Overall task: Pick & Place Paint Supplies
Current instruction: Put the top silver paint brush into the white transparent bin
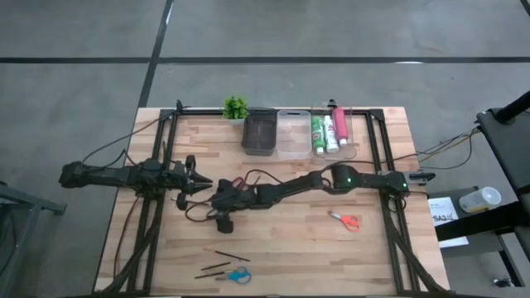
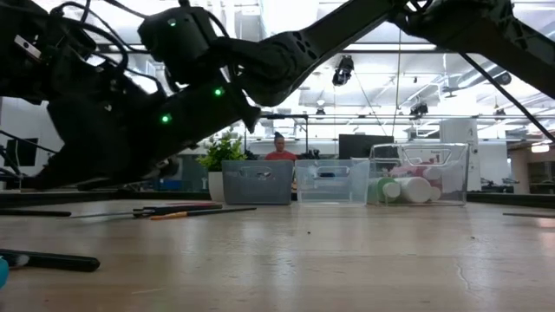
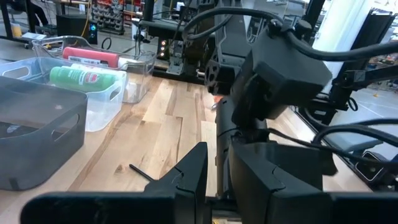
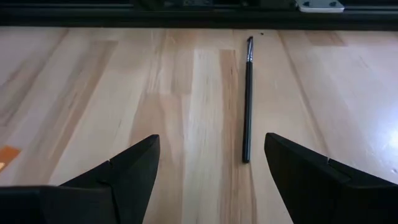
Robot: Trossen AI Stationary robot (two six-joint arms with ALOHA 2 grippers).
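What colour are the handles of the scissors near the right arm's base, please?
Orange-red scissors, clearest in the high view.

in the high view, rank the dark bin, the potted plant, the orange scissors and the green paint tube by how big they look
1. Dark bin, clearly the largest.
2. Green paint tube, orange scissors and potted plant: all small and close in apparent size, so no firm order among them.

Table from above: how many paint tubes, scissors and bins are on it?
Paint tubes: 3 (green tube, white tube, pinkish-red tube)
Scissors: 2 (orange-handled scissors, blue-handled scissors)
Bins: 3 (dark grey bin, empty clear bin, clear bin with tubes)
Total: 8
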